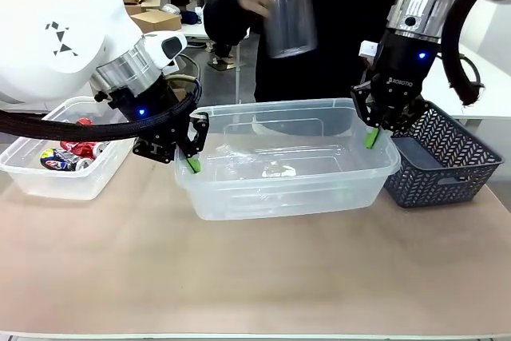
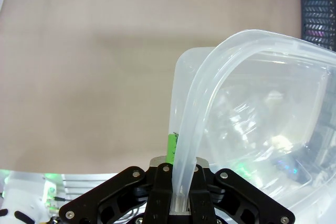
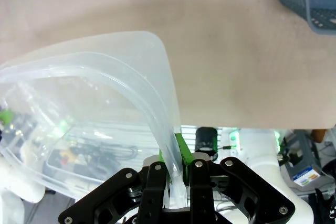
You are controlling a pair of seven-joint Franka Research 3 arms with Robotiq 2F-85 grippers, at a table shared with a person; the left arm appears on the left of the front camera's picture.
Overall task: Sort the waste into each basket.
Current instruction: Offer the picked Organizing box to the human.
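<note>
While both grippers (image 1: pixel 194 164) (image 1: pixel 372 138) pinched its flared rim at centre frame, the clear rectangular plastic tub (image 1: pixel 287 189) looked light and flexible.

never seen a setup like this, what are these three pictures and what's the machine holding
These are two white robot arms working at a table, each ending in a black pincer with green pads. The wide picture looks across the table from between the arms toward a person holding up a clear container. The other two pictures come from cameras on the wrists, looking along each pincer. The left pincer and the right pincer are each shut on the rim of one large clear tub, at opposite ends. A second clear tub at the left holds crushed cans. A dark mesh basket sits at the right.
</note>
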